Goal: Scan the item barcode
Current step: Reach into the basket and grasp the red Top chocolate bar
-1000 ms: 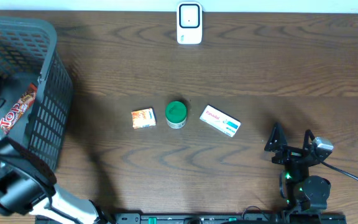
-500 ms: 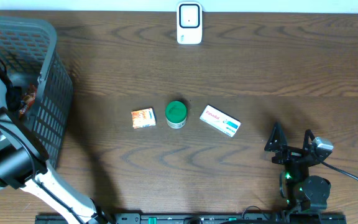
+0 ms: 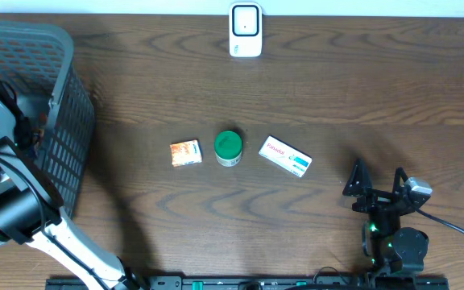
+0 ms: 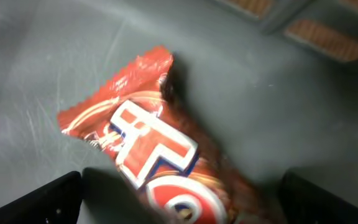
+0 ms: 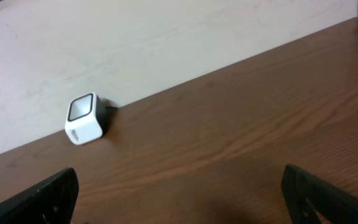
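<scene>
Left arm has swung up the left side of the overhead frame since a second ago and now reaches into the grey basket (image 3: 64,121), covering the red packet that lay open to view then; the right arm has not shifted.

Nearest, lower right of the overhead frame: right gripper (image 3: 377,171), raised off the table (image 3: 353,89), jaws spread wide with nothing between them. Its wrist view looks out over bare wood between the two dark fingertips (image 5: 55,193).

Left edge, inside the basket: left gripper (image 4: 179,183), jaws also spread wide. The wrist view shows a dark fingertip in each lower corner and the snack packet (image 4: 154,162) between them. The packet is red with large white lettering and lies crumpled on the grey basket floor. The picture is blurred, so I cannot tell whether either finger touches the packet, and it is not pinched.

Middle of the table, in a row from left to right:
- small orange box (image 3: 186,153)
- green-lidded jar (image 3: 229,148), just beside the box
- white and blue carton (image 3: 285,156), lying at a slant and near the jar

Farthest, at the top centre edge: the white scanner (image 3: 246,31) stands upright against the wall line — well apart from the row and from both grippers. It also shows at the left of the right wrist view.
</scene>
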